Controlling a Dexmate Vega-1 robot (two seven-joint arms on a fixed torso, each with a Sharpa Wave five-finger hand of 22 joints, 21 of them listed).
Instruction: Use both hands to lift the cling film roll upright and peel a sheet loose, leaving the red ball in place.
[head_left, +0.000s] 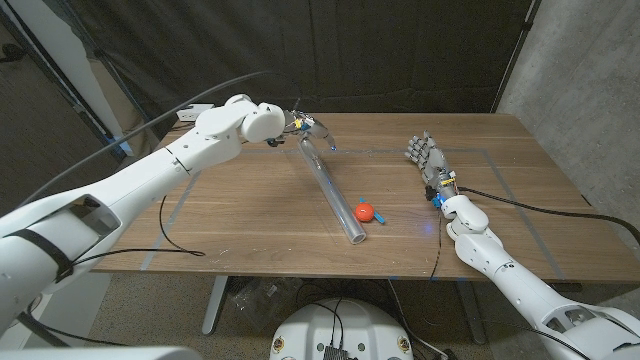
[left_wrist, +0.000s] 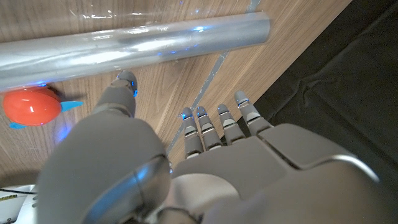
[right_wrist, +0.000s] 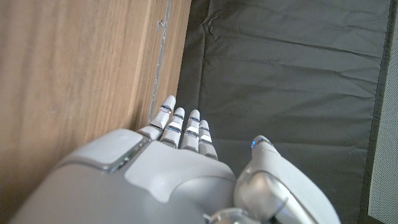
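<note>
With the cling film roll (head_left: 329, 186) lying flat mid-worktop, the red ball (head_left: 365, 212) just right of its near end, and both the left robot hand (head_left: 305, 128) at its far end and the right robot hand (head_left: 426, 157) empty with fingers apart, tipping the roll up carelessly could nudge the ball.

No text, label, brand, number or sign can be read anywhere in these pictures.
</note>
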